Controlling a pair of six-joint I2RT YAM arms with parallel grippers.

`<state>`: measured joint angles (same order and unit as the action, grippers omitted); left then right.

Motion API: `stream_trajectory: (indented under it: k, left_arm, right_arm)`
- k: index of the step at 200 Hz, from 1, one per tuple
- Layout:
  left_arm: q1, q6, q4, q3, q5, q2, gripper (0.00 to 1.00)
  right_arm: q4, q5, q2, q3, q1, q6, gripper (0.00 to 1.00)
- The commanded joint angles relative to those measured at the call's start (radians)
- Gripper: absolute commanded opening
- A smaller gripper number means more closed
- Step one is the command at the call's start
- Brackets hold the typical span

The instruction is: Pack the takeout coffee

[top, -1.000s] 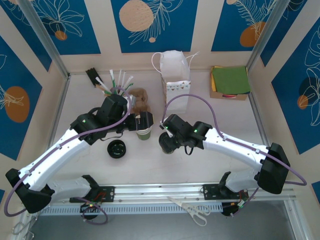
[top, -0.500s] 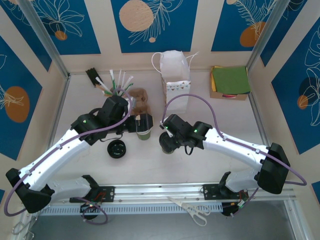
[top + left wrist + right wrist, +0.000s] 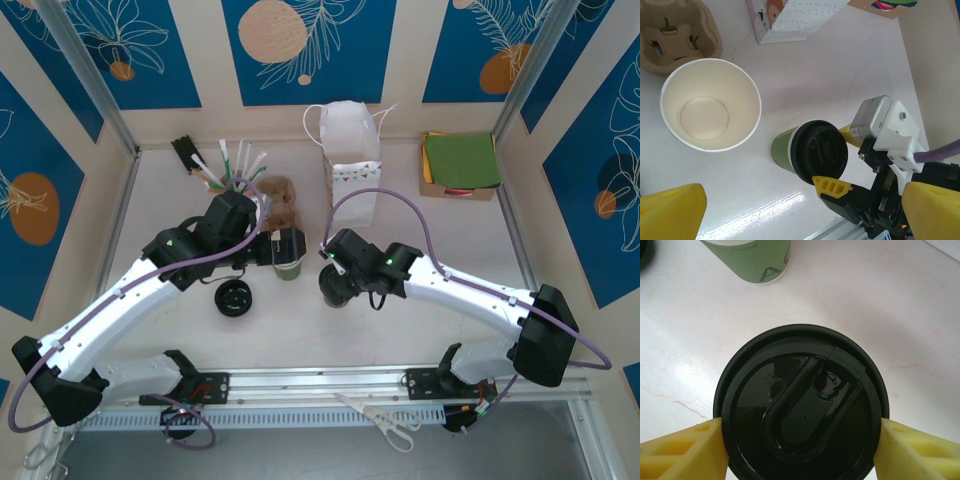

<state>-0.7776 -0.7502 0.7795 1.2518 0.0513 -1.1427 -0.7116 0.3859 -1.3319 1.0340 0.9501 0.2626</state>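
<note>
Right gripper [image 3: 337,284] clamped on the takeout coffee [image 3: 800,415]: yellow fingers [image 3: 680,450] press either side of the black lid rim. Cup sits in front of the white paper bag [image 3: 350,160], on its arm-ward side, clear of it. Whether its base rests on the table, can't tell.

Left gripper [image 3: 283,247] spread wide, grasping nothing. Lidless green cup [image 3: 710,105] stands upright just ahead of it, front-left of the bag. Brown cup carrier [image 3: 675,30] lies left of the bag. Lone black lid [image 3: 233,298] lies farther front-left of the bag.
</note>
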Motion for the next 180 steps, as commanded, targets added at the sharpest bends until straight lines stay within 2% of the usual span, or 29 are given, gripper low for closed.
stream_trajectory:
  k: [1,180]
  left_arm:
    - [-0.015,0.011,0.023,-0.008,0.005,0.010,1.00]
    - [-0.019,0.005,0.024,-0.028,0.018,0.018,1.00]
  right_arm:
    - [-0.012,0.008,-0.003,-0.010,0.006,-0.006,0.69]
    - [-0.029,0.026,0.022,0.014,0.009,-0.009,0.69]
